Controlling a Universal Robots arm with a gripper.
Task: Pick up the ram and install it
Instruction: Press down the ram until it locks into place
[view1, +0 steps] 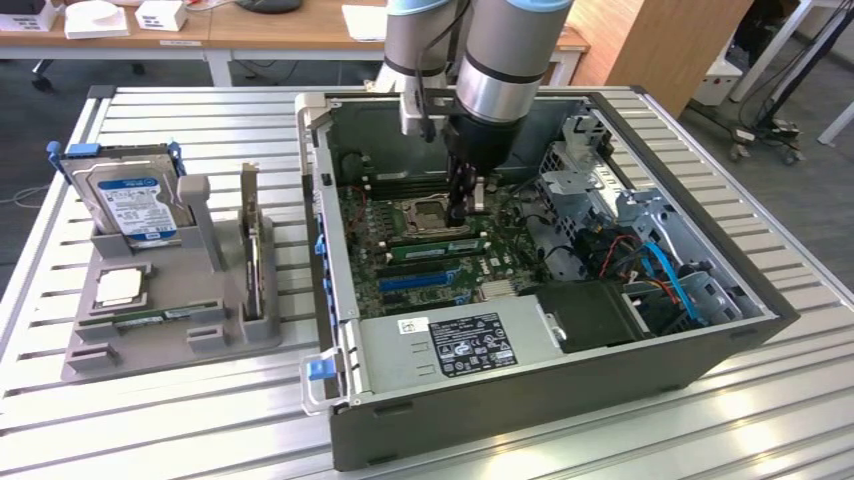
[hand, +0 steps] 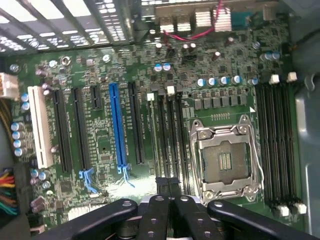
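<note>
A long green ram stick (view1: 434, 246) with a pale label stands on edge in a memory slot beside the CPU socket (view1: 424, 212), inside the open computer case (view1: 534, 390). My gripper (view1: 465, 214) reaches down into the case, its tip just behind the stick and beside the socket. I cannot tell whether it touches the stick. In the wrist view the black fingers (hand: 155, 212) are pressed together with nothing between them. They hang over the dark memory slots (hand: 172, 140) next to the CPU socket (hand: 225, 160).
A grey holder (view1: 134, 345) at the exterior view's left carries a blue-labelled hard drive (view1: 134, 205), a dark expansion card (view1: 250, 240) and a square chip (view1: 120, 288). The case walls, power supply (view1: 454, 345), drive cage (view1: 587, 170) and cables (view1: 667, 275) crowd the motherboard.
</note>
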